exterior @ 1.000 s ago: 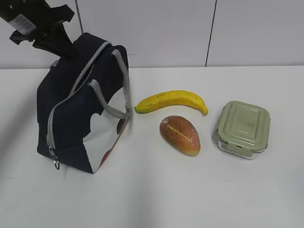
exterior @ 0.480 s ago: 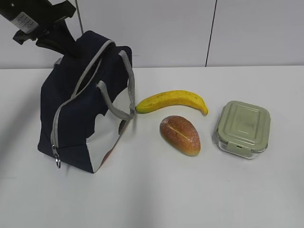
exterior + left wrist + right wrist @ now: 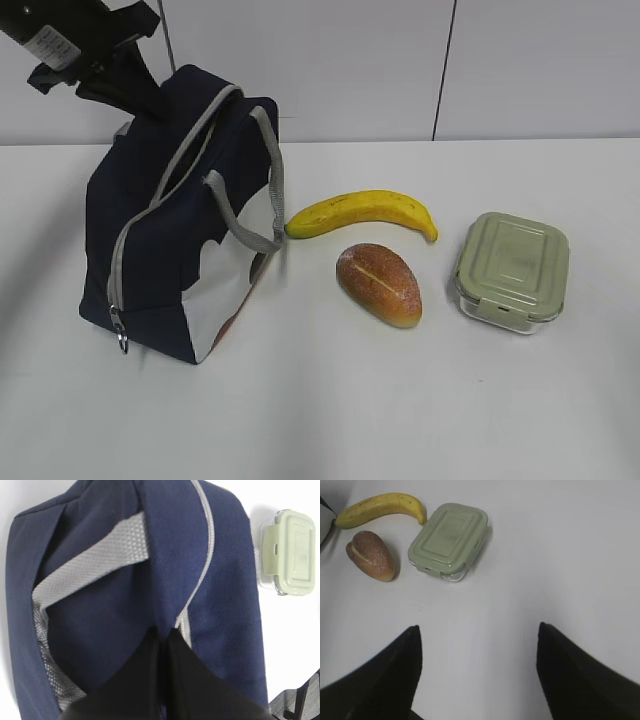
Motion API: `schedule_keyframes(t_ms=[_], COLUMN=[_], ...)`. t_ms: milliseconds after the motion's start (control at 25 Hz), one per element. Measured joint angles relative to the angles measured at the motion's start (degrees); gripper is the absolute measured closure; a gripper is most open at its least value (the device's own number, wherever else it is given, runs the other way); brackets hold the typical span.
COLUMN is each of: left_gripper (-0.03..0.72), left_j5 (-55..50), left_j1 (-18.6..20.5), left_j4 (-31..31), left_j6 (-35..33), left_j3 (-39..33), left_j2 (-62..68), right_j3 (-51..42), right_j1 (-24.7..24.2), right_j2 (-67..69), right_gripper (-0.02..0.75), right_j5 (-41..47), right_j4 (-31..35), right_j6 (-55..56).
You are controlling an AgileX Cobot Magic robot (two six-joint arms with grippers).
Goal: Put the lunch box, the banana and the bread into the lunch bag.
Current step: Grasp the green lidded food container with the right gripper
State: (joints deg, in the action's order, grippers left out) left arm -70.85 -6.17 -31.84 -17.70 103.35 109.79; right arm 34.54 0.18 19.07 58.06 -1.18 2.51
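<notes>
Nothing packed yet: lunch bag (image 3: 180, 215) upright on the desk (image 3: 330, 420), top fabric pinched in the closed jaws of the left gripper (image 3: 162, 640). Beside the bag, all outside: lunch box (image 3: 512, 270) farthest, bread (image 3: 379, 284) between, banana (image 3: 360, 212) nearest (right gripper (image 3: 477, 645) spread open, empty, above bare desk).

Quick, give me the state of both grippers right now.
Left gripper: shut, pinching the top edge of the lunch bag.
Right gripper: open, holding nothing, above the bare table.
</notes>
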Motion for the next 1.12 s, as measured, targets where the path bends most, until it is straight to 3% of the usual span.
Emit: schedule_keyframes(t_ms=[320, 880, 1120], left_gripper=[0.688, 0.688, 0.688], left_j5=[0.00, 0.00, 0.00], left_j1=[0.00, 0.00, 0.00], left_j4=[-0.06, -0.18, -0.18], left_j6=[0.00, 0.00, -0.06], left_j3=[0.00, 0.00, 0.00], left_j2=[0.00, 0.00, 0.00], right_j3=[6.95, 21.12, 21.83], right_j1=[0.00, -0.09, -5.66], right_j2=[25.94, 59.25, 67.08], right_gripper=[0.208, 0.208, 0.208], right_j5=[-2.96, -5.07, -7.31], right_j4=[9.07, 15.68, 21.93], right_j6=[0.00, -1.94, -10.51])
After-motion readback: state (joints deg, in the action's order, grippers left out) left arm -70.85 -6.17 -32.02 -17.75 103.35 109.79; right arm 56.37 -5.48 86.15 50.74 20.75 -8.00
